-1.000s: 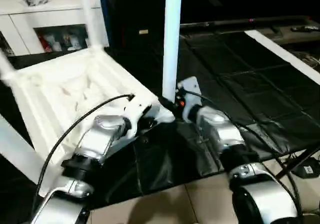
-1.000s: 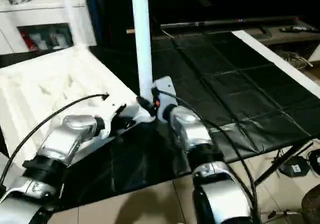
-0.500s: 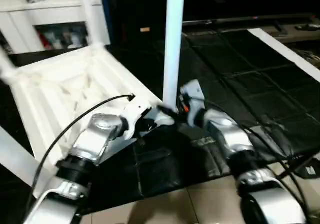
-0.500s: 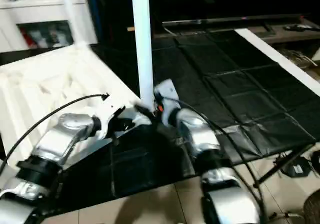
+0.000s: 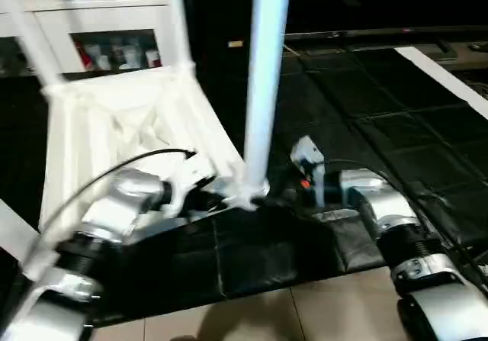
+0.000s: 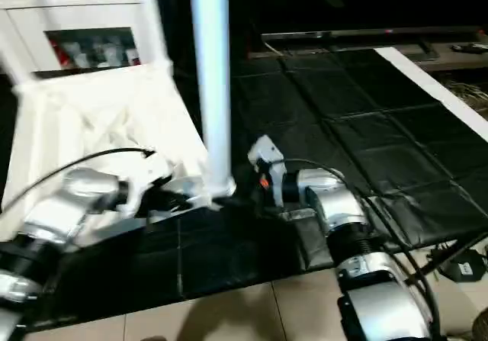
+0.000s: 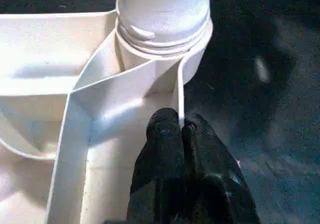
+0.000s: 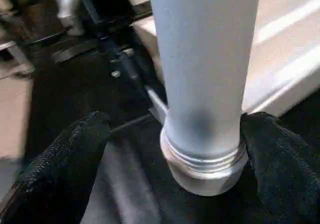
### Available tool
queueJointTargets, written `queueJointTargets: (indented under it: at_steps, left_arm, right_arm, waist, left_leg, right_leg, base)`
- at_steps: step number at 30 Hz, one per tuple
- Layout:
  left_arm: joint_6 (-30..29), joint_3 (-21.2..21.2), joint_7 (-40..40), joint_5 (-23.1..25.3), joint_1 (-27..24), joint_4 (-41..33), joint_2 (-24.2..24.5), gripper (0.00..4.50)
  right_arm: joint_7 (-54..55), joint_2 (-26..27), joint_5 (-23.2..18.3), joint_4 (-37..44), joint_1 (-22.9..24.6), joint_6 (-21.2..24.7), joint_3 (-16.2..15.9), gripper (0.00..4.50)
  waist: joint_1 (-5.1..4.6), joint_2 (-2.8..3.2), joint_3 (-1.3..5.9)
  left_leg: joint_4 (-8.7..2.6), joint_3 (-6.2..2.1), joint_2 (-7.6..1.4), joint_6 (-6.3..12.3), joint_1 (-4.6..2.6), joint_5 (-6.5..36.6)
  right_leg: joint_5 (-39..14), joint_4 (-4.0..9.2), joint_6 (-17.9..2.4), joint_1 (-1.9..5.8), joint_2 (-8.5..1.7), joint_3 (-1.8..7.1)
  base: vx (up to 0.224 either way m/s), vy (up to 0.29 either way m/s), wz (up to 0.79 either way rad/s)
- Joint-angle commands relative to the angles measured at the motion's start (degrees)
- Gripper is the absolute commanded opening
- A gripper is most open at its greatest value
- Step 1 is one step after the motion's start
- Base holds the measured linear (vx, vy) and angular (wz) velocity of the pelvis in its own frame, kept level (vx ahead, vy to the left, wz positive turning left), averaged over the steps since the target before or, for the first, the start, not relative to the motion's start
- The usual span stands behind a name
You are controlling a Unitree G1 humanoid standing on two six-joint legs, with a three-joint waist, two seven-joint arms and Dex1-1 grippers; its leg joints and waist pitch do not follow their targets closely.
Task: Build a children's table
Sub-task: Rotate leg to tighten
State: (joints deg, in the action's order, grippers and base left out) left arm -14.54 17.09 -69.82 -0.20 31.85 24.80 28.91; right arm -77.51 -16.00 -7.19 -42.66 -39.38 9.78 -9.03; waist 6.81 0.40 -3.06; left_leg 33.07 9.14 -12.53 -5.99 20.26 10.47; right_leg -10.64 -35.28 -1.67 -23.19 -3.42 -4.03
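Observation:
The children's table lies upside down on the black mat, its white ribbed underside [image 5: 114,120] facing up. A white leg [image 5: 263,89] stands upright in the near corner socket [image 7: 165,38]. Two more legs [image 5: 177,20] [image 5: 27,28] rise at the far corners. My left gripper [image 7: 181,130] is shut on the thin rim wall of the top, just beside that socket. My right gripper [image 8: 175,126] is open. Its black fingers [image 8: 65,154] stand wide on either side of the leg's threaded base, apart from it.
A white glass-door cabinet [image 5: 114,20] stands behind the table. The black mat [image 5: 381,104] stretches to the right, with a white strip [image 5: 450,78] along its far right edge. Tiled floor [image 5: 305,318] shows in front. Cables lie at the lower right.
My right gripper's fingers have spread wide off the leg's base and that forearm now reaches in from the right. The left gripper keeps its pinch. The head camera has shifted.

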Motion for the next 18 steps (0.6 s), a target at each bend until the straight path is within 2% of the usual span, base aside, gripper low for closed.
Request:
queueJointTargets:
  at_steps: [1, 6, 13, 14, 17, 18]
  left_arm:
    - [3.2, 2.3, -5.3, -0.6, 0.1, -1.5, 0.4, 0.00]
    - [4.2, 4.0, -11.0, -1.9, -0.4, -2.9, 1.7, 0.00]
    - [6.2, 5.4, -13.0, -1.6, -0.6, -2.9, 2.0, 0.00]
    - [6.3, 5.5, -13.2, -1.5, -0.6, -2.9, 1.9, 0.00]
    - [6.6, 5.7, -13.5, -1.2, -1.1, -3.4, 1.8, 0.00]
    - [6.6, 5.7, -13.5, -1.2, -1.2, -3.4, 1.8, 0.00]
  right_arm:
    - [-4.9, -1.3, -0.6, 0.2, -1.2, 0.1, -1.4, 4.47]
    - [-7.3, -1.4, 0.5, -1.3, -2.4, -3.6, -2.7, 4.47]
    - [-9.5, 1.0, -0.9, -4.2, -4.1, -3.7, -2.0, 4.47]
    - [-10.2, 1.1, -1.1, -4.4, -4.1, -3.8, -2.1, 4.20]
    - [-12.0, 2.1, -2.3, -4.3, -4.3, -2.5, -2.5, 4.13]
    - [-12.5, 2.3, -2.5, -4.2, -4.4, -2.2, -2.8, 3.84]
  waist:
    - [-0.20, 0.50, 4.11]
    - [0.17, 0.45, 4.10]
    - [0.83, 0.48, 4.13]
    - [0.82, 0.35, 4.10]
    - [0.83, 0.36, 4.18]
    - [0.82, 0.38, 4.17]
  left_leg:
    - [-3.10, 0.60, -0.83, 2.97, -0.30, 8.5]
    - [-3.13, 0.62, -0.88, 2.67, -0.29, 8.7]
    - [-3.19, 0.83, -1.12, 1.86, -0.51, 9.8]
    - [-3.19, 0.84, -1.12, 1.86, -0.42, 9.7]
    - [-3.18, 0.81, -1.13, 1.99, -0.40, 9.4]
    - [-3.18, 0.80, -1.16, 1.98, -0.36, 9.3]
  right_leg:
    - [-5.1, 3.40, -14.1, 3.30, -3.90, 2.53]
    - [-5.6, 3.39, -14.3, 3.24, -4.09, 2.54]
    - [-6.9, 3.28, -14.1, 3.01, -4.10, 2.64]
    - [-6.6, 3.23, -13.9, 3.07, -4.08, 2.63]
    - [-6.3, 3.17, -13.8, 3.13, -4.13, 2.60]
    - [-6.2, 3.15, -13.8, 3.13, -4.16, 2.62]
  base:
    - [0.000, 0.000, 0.00]
    - [0.000, 0.000, 0.00]
    - [0.000, 0.000, 0.00]
    - [0.000, 0.000, 0.00]
    - [0.000, 0.000, 0.00]
    - [0.000, 0.000, 0.00]
